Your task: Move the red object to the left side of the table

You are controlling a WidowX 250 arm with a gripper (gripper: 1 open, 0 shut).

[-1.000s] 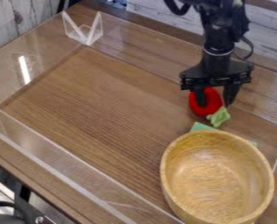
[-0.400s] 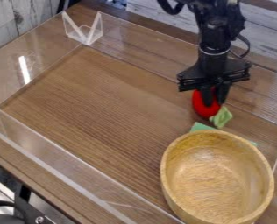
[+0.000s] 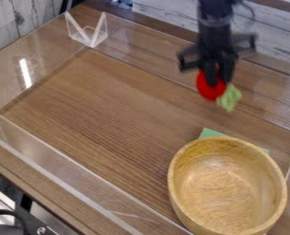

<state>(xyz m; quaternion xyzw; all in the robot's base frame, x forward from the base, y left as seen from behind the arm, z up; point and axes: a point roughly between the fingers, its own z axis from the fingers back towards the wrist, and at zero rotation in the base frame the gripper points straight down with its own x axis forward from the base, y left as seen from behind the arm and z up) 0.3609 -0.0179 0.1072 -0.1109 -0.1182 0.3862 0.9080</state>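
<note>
End effector (image 3: 213, 81) was clamped on the red object (image 3: 209, 87), pointing steeply down. The object hung clear above the tabletop (image 3: 111, 110), toward the right-rear part, its green leafy bit dangling at its right. Wooden bowl (image 3: 228, 191) sat front right, with the green cloth (image 3: 217, 135) at its far rim.
</note>
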